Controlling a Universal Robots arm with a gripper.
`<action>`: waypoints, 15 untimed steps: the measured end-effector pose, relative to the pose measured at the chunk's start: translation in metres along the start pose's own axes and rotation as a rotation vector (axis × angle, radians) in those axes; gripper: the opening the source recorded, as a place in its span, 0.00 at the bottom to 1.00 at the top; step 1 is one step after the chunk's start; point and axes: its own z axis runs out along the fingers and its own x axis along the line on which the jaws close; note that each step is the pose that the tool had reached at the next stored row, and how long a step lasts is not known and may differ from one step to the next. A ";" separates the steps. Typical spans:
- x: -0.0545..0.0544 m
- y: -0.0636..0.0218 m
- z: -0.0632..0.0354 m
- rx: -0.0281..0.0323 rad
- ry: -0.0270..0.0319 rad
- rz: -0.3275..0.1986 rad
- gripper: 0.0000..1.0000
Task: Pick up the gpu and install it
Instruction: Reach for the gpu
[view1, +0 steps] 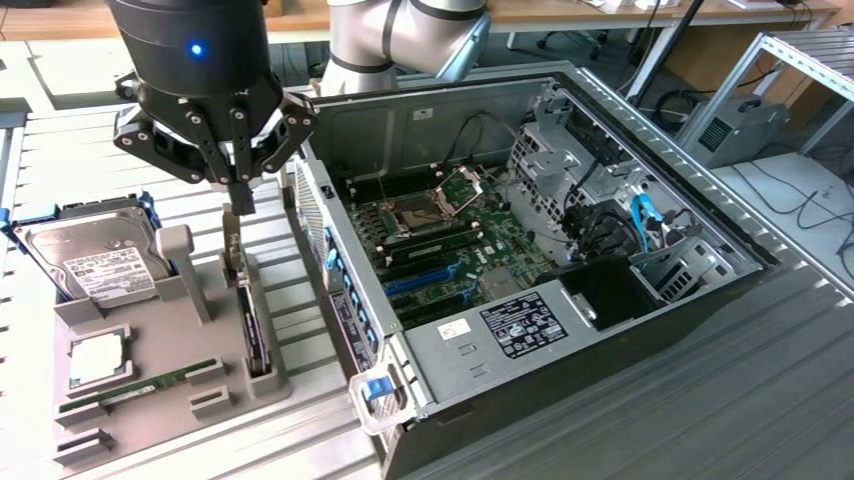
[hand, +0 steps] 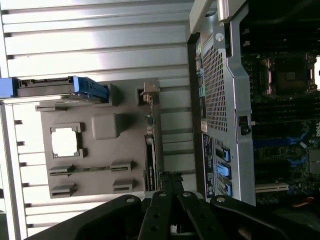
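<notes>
Exterior view: the gripper (view1: 239, 200) hangs with its jaws pressed together and nothing visibly between them. The gpu (view1: 254, 340) stands on edge in a slot of the gray holder (view1: 160, 330), well below the jaws. They do not touch it. The open computer case (view1: 694, 300) sits beside the jaws, toward the exterior view's right.

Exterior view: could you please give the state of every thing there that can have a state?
gpu, standing on edge in the grey holder's slot.
gripper, shut, high above the gpu.
hard drive, resting in the holder, label up.
memory stick, lying in its slot.
computer case, side open, motherboard exposed.
</notes>
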 end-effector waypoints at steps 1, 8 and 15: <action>0.000 -0.0003 0.0000 0.0003 0.0000 0.000 0.11; 0.000 -0.0022 0.0001 0.0027 -0.0002 0.000 0.11; 0.000 -0.0041 0.0002 0.0051 -0.0004 0.000 0.11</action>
